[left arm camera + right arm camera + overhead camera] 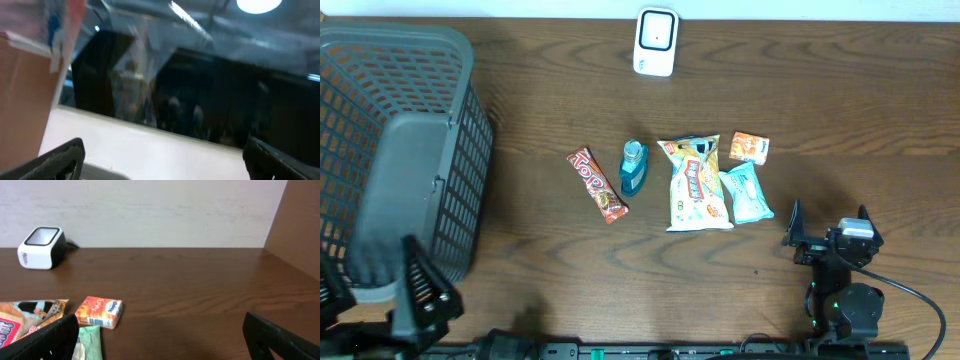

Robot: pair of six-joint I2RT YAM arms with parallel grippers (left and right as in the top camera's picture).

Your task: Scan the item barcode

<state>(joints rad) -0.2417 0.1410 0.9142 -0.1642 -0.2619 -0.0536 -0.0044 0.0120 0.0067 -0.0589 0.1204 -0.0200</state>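
Observation:
Several items lie in a row mid-table: a red candy bar (597, 184), a teal bottle (634, 167), a yellow snack bag (696, 184), an orange box (749, 147) and a mint tissue pack (746, 193). The white scanner (656, 42) stands at the far edge. My right gripper (830, 230) sits open near the front edge, to the right of the items and touching none. Its wrist view shows the orange box (99, 312), printed design facing me, the mint pack (90, 342) and the scanner (41, 247) beyond the open right gripper (160, 347). My left gripper (375, 290) is open and empty at the front left.
A large grey mesh basket (470, 190) fills the left side of the table, right beside my left arm. The left wrist view is blurred and tilted upward, showing a white wall and dark windows past the open left gripper (165, 167). A brown partition (295, 230) stands at the right.

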